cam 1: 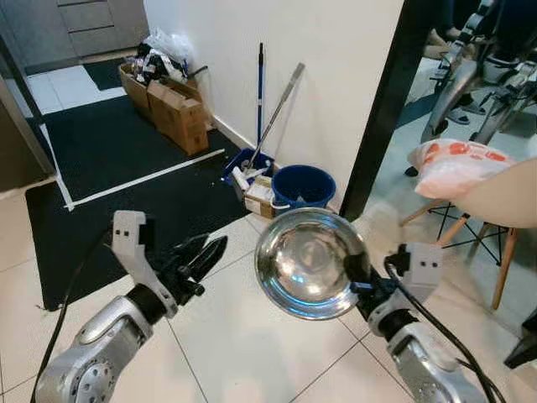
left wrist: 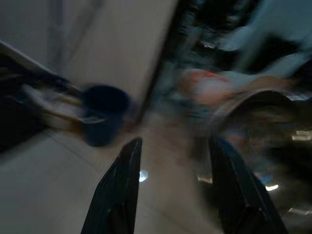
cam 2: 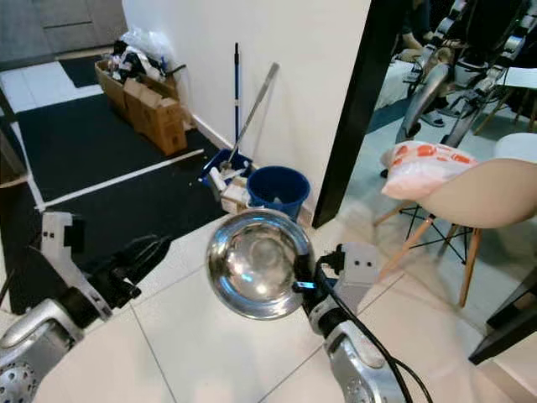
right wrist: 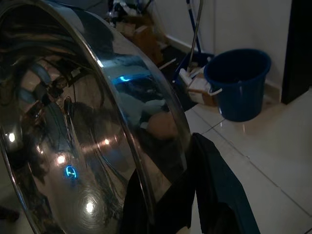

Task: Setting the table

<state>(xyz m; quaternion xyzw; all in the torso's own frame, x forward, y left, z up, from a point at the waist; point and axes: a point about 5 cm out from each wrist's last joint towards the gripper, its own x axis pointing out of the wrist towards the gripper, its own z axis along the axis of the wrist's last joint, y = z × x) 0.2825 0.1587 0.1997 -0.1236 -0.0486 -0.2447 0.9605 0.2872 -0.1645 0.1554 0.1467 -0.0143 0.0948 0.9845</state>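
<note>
A shiny steel bowl [cam 1: 307, 262] is held up on its edge, its hollow side facing me, above the white floor tiles. My right gripper [cam 1: 359, 284] is shut on the bowl's right rim; in the right wrist view the bowl [right wrist: 73, 126] looms large with one black finger [right wrist: 214, 190] clamped against its rim. My left gripper [cam 1: 205, 252] hovers to the left of the bowl, apart from it. In the blurred left wrist view its two fingers [left wrist: 122, 190] stand apart, open and holding nothing.
A blue bucket [cam 1: 302, 186] with a mop and dustpan [cam 1: 248, 164] leans at the white wall ahead. Cardboard boxes [cam 1: 172, 107] line the wall further back beside a black mat [cam 1: 117, 159]. A dark door frame [cam 1: 382, 109] and a chair [cam 1: 495, 201] with a bag are to the right.
</note>
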